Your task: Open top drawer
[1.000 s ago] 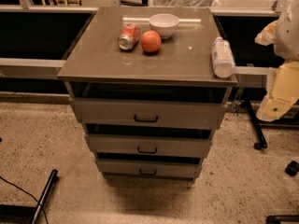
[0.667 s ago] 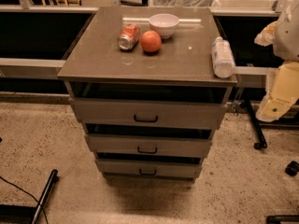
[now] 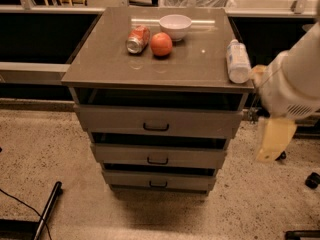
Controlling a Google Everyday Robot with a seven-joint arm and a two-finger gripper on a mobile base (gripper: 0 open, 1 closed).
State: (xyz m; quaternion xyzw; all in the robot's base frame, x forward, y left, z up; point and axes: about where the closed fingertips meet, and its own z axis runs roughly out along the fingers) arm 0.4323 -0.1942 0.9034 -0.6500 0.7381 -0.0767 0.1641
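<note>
Presently the gripper (image 3: 275, 140) hangs just off the bench's (image 3: 190, 59) front right corner; it is open. The top drawer (image 3: 200, 124) sits under the front edge. Its handle (image 3: 156, 127) lies horizontal at mid-edge, well apart from the gripper.

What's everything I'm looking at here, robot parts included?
top drawer: 1, grey, uppermost front, dark handle
lower drawers: 2, grey, beneath it
cabinet top: 1, grey-brown, above drawers
soda can: 1, red and silver, lying on cabinet top
orange: 1, orange-red, right of can
bowl: 1, white, behind orange
bottle: 1, white, lying at top's right edge
arm: 1, white, right of cabinet top
gripper: 1, beige, hanging beside top drawer's right end
</note>
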